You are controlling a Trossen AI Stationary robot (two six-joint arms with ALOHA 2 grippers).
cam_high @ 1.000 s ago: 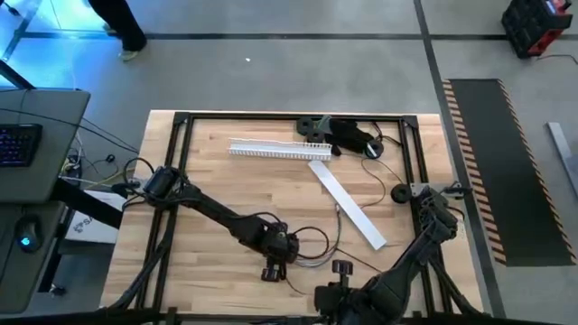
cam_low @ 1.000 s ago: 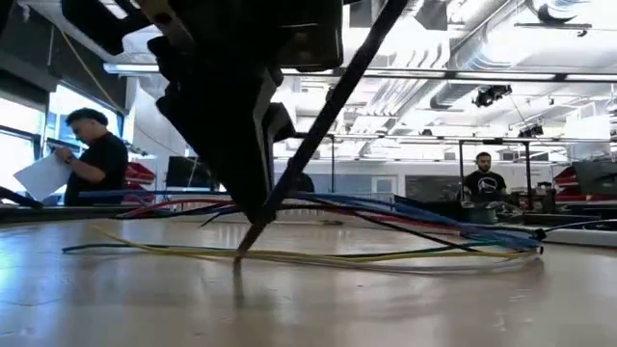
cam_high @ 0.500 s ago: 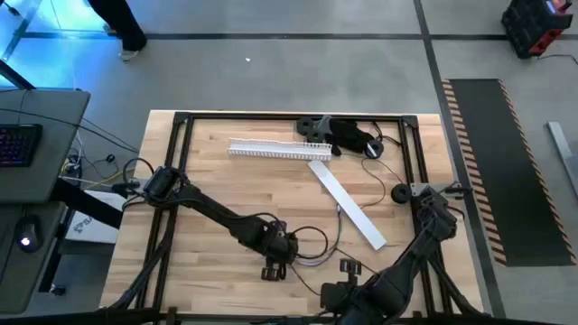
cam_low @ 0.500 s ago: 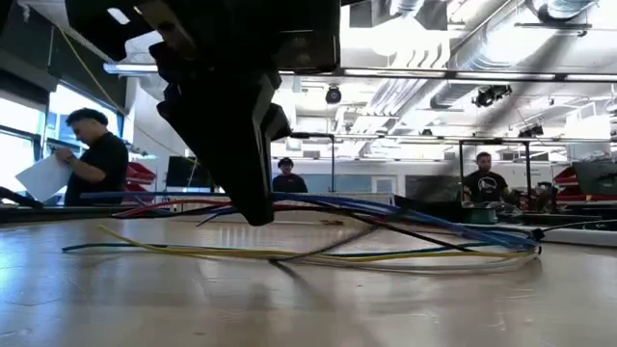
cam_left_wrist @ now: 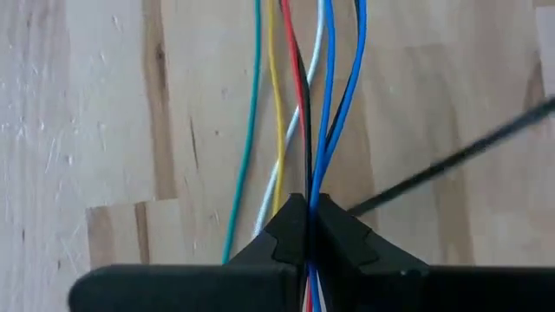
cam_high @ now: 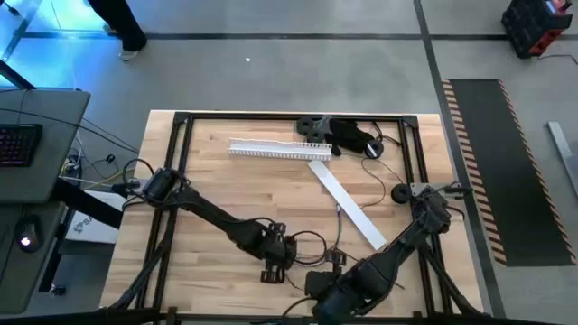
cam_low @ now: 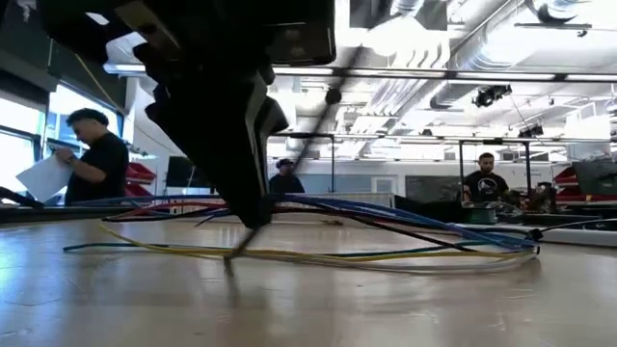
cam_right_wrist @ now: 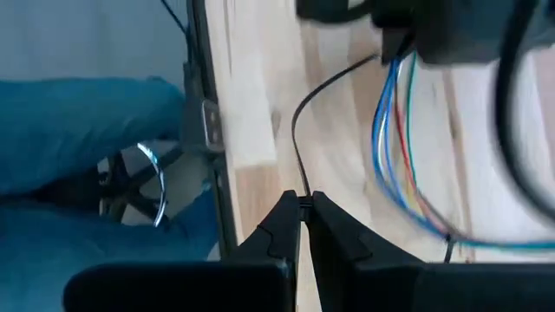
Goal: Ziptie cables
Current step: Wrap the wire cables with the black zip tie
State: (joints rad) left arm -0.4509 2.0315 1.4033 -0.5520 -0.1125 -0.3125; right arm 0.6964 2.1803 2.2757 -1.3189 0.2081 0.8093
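Note:
The cables [cam_high: 312, 246] are thin coloured wires, blue, red, black, white, yellow and green, lying in a loop on the wooden table [cam_high: 226, 194] near its front edge. In the low view they lie flat along the tabletop [cam_low: 386, 255]. My left gripper [cam_high: 273, 268] points down at the loop's left part, shut on several of the wires [cam_left_wrist: 308, 204]. My right gripper [cam_high: 332, 260] is just right of it, shut on a thin black ziptie [cam_right_wrist: 302, 201]. The ziptie shows as a blurred slanted line in the low view [cam_low: 308, 145]. My left gripper pinches the blue, red and black wires [cam_left_wrist: 310, 178] together between its two fingertips, coming from above. The green, yellow and white wires [cam_left_wrist: 251, 130] pass outside the fingers. The wires run on from the hold onto the table. My right gripper pinches the ziptie [cam_right_wrist: 299, 184] between its fingertips. From the hold the tie arcs over the table toward my left gripper [cam_right_wrist: 386, 52] and ends beside its finger [cam_left_wrist: 364, 204].
At the back lie a slotted white strip [cam_high: 275, 150], a flat white strip [cam_high: 348, 206] and a black gadget [cam_high: 348, 135] with its cord. Black frame rails [cam_high: 176, 162] border the table. People [cam_low: 92, 154] stand in the room beyond.
My right gripper has moved a little toward the table's left, closer to my left gripper, carrying the ziptie. In the low view the tie stood slanted with its tip on the table, dropped out of sight, and now slants again, blurred. My left gripper stays shut on the wires.

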